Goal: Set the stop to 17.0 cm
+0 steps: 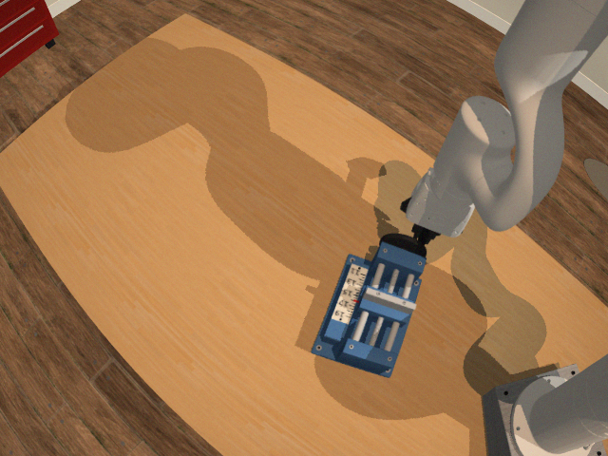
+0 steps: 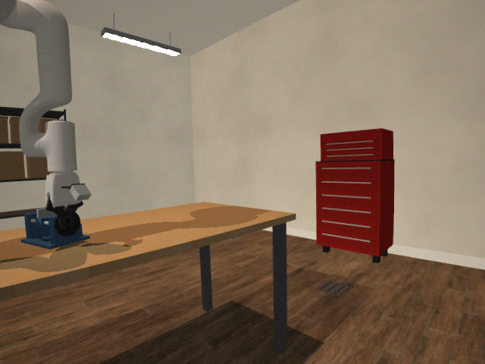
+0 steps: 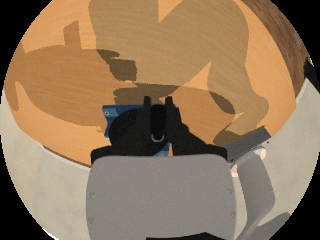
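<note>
A blue slide fixture (image 1: 367, 313) sits on the wooden table, right of the middle. It has several grey rods, a grey stop bar (image 1: 388, 300) across them near the middle, and a white scale (image 1: 350, 299) with a small red pointer along its left side. A black handwheel (image 1: 405, 243) is at the fixture's far end. My gripper (image 1: 421, 237) comes down onto the handwheel and is shut on it. In the side view the handwheel (image 2: 68, 227) faces the camera with the gripper (image 2: 64, 209) over it. The wrist view shows the dark fingers over the blue fixture (image 3: 112, 120).
The arm's grey base (image 1: 535, 417) stands at the table's near right corner. A red tool cabinet (image 2: 354, 192) stands by the far wall, away from the table. Shelves with boxes (image 2: 15, 156) are behind the arm.
</note>
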Available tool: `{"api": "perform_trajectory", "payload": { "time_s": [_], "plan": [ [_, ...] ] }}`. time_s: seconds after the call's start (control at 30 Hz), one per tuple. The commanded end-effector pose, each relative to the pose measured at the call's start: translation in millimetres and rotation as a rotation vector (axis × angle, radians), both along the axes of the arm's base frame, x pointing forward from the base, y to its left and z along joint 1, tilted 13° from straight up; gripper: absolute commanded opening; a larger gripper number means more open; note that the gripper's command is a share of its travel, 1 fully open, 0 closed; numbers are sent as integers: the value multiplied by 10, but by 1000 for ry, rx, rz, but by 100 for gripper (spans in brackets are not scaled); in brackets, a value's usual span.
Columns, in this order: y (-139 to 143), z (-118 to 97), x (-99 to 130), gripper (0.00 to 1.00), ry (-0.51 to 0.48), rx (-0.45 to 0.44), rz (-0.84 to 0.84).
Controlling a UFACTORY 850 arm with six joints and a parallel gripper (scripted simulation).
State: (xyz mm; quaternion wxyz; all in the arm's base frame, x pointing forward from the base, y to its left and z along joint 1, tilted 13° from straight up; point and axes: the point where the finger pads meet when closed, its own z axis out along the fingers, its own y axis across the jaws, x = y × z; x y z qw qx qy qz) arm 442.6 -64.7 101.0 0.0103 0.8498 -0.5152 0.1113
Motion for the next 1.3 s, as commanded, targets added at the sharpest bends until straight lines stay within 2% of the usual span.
{"api": "perform_trajectory", "payload": {
  "time_s": [0.0,0.93,1.1,1.27],
  "plan": [
    [5,22,11,6,1,0,0],
    [112,168,156,6,1,0,0],
    [198,170,324,6,1,0,0],
    [253,25,498,6,1,0,0]
  ]
}}
